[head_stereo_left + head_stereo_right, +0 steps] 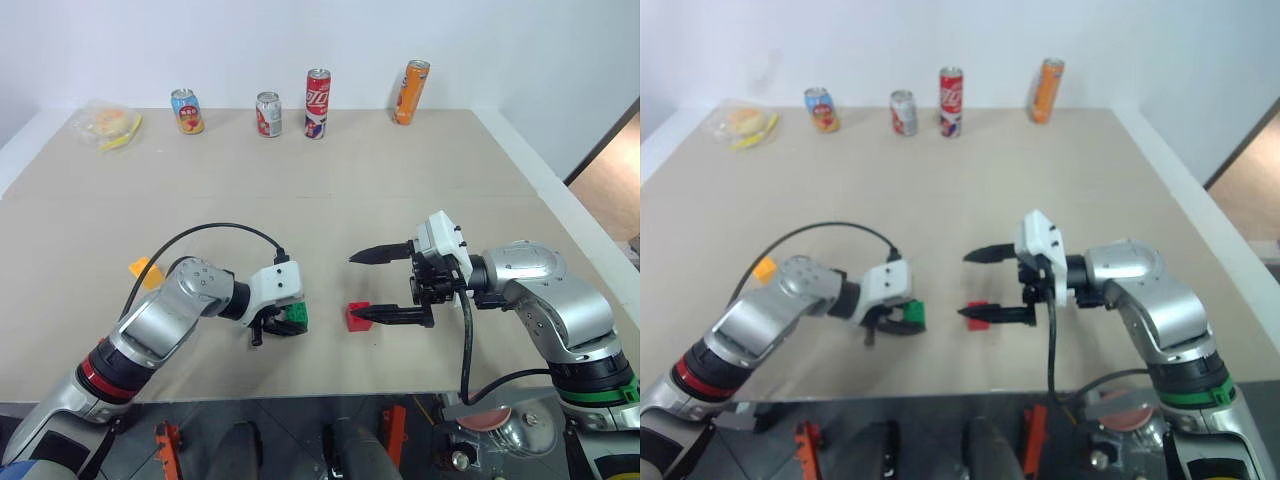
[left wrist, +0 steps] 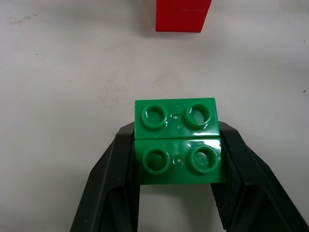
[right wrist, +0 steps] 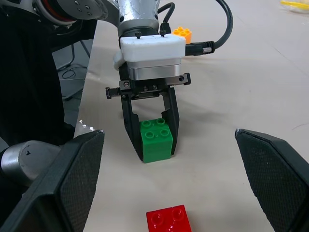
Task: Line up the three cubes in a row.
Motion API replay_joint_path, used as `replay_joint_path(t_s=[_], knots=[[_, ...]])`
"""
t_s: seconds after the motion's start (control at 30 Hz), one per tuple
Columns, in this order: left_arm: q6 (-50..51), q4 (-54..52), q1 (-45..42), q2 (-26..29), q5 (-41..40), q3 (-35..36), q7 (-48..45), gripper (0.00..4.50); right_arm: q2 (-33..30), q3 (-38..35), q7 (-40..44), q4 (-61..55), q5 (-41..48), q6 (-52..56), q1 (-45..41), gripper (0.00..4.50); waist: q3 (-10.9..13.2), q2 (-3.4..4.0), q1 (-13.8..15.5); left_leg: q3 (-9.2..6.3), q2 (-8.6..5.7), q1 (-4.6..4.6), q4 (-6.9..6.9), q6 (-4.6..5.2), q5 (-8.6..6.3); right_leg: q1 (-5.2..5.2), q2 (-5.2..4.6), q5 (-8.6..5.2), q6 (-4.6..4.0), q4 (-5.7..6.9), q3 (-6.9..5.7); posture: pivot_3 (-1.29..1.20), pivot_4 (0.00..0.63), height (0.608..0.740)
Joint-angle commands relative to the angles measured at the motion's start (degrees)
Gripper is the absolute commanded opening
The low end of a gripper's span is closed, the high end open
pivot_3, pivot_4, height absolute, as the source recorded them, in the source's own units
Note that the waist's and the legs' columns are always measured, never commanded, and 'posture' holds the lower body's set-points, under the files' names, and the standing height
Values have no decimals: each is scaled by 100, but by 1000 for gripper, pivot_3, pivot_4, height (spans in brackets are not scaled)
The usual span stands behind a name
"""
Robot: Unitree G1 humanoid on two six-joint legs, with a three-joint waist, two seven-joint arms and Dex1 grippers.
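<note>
My left gripper (image 1: 283, 322) is shut on the green cube (image 1: 296, 316), holding it by two opposite sides at the table surface, studs up. In the left wrist view the green cube (image 2: 177, 140) sits between the black fingers (image 2: 113, 164). The red cube (image 1: 357, 316) lies on the table just to the right of it, a short gap apart. My right gripper (image 1: 362, 287) stands open, pointing left, its lower fingertip at the red cube; I cannot tell whether they touch. The yellow-orange cube (image 1: 146, 270) lies farther left, behind my left arm.
Four drink cans (image 1: 317, 103) stand in a row along the back of the beige table (image 1: 330, 200). A clear bag with food (image 1: 110, 124) lies at the back left. The table's front edge (image 1: 300, 398) runs just below both grippers.
</note>
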Motion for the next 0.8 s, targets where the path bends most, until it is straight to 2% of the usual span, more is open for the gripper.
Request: replay_joint_path(t_s=[0.03,0.23,0.27,0.33,0.47,0.67,0.8], knots=[[-82,-169,-55,-3,6,-95,-20,1356,-67,-133,-1,-111,38,-91,-49,4500,0,0,0,0,0,0,1,0,0,0,0,0,0,0,0,0,150,740],[-194,-138,-45,66,6,-81,-59,1356,-67,-123,7,-96,38,-112,-52,4500,0,0,0,0,0,0,2,0,0,1,0,0,0,0,0,0,150,740],[-213,-130,-48,74,4,-79,-64,2365,-66,-122,9,-90,38,-115,-55,4500,0,0,0,0,0,0,2,0,0,1,0,0,0,0,0,0,150,740],[-233,-120,-53,82,-2,-77,-63,2864,-64,-121,14,-82,37,-122,-59,4500,0,0,0,0,0,0,2,0,0,0,0,0,0,0,0,0,150,740],[-227,-128,-58,88,-26,-83,-59,4323,-59,-117,30,-55,29,-147,-78,4500,0,0,0,0,0,0,2,0,0,0,1,0,0,0,0,0,150,740],[-288,-131,-72,67,-51,-50,-64,4416,-73,-121,64,-18,37,-162,-112,4500,0,0,0,0,0,0,2,0,0,0,1,0,0,0,0,0,150,740],[-270,-272,-84,7,-336,245,-86,4416,-86,-148,115,6,92,-133,-162,4500,0,0,1,0,0,0,2,0,0,0,1,0,0,0,0,0,150,740]])
